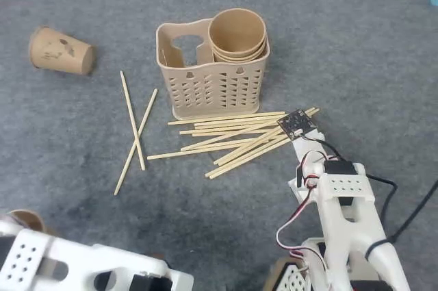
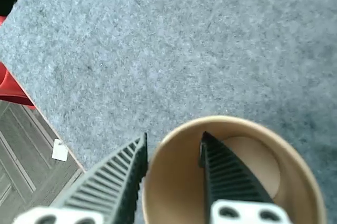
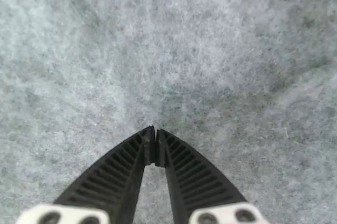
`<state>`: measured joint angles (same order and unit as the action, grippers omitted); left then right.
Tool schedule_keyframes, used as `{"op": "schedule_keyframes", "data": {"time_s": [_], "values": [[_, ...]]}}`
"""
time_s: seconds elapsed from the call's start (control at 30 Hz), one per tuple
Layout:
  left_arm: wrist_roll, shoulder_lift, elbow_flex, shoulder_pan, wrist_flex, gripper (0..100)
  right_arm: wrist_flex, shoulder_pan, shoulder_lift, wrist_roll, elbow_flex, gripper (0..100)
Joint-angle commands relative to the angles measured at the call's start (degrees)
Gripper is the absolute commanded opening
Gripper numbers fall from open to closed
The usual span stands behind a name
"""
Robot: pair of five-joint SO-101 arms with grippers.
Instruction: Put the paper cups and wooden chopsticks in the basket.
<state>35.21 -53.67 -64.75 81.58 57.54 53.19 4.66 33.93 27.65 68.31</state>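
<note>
Left gripper (image 2: pixel 174 138) straddles the rim of a paper cup (image 2: pixel 247 155) near the edge of the mat (image 2: pixel 39 109), jaws apart. Right gripper (image 3: pixel 155 142) is pinched together over the mat. Chopsticks (image 1: pixel 233 142) lie before the basket (image 1: pixel 205 92). A tipped cup (image 1: pixel 60 51), print unreadable, lies well apart.

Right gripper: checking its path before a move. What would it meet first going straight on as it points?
Probably the grey mat, close ahead of the right gripper; nothing else lies before its shut fingers.

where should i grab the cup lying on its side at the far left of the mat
Probably the tipped cup by its side wall, about mid-length, coming straight down from above with the jaws straddling its width. It lies on its side, so no rim faces up to pinch.
</note>
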Motion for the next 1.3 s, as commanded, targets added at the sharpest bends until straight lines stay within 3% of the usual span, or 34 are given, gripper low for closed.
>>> {"op": "schedule_keyframes", "data": {"time_s": [0.0,0.1,0.3,0.5,0.7,0.9,1.03,1.27], "values": [[-0.7,-0.4,-1.9,-2.7,-0.7,10,0.7,-0.2,2.1,0.7,-0.2,0.8],[-0.7,-0.4,-3.3,-6.2,-0.6,0,0.7,-0.2,2.1,0.7,-0.2,0.8],[-1.9,-0.5,-2.7,-9.7,-0.2,1,0.7,-0.4,2.1,0.5,-0.2,0.8],[-12.0,-0.4,10.1,-10.6,8.2,1,0.7,-0.4,2.1,0.6,-0.2,0.8],[-20.6,-0.4,21.8,-16.6,18.9,1,0.7,-0.4,2.1,0.5,-0.2,0.8],[-28.2,-0.4,26.2,-22.2,22.7,1,0.7,-0.5,2.1,0.7,-0.2,0.8],[-37.7,-0.4,30.5,-29.5,23.3,1,0.7,-0.3,2.1,0.7,-0.2,0.8],[-61.2,-0.4,45.0,-46.7,20.4,1,0.6,-0.4,2.1,0.8,-0.2,0.8]]}}
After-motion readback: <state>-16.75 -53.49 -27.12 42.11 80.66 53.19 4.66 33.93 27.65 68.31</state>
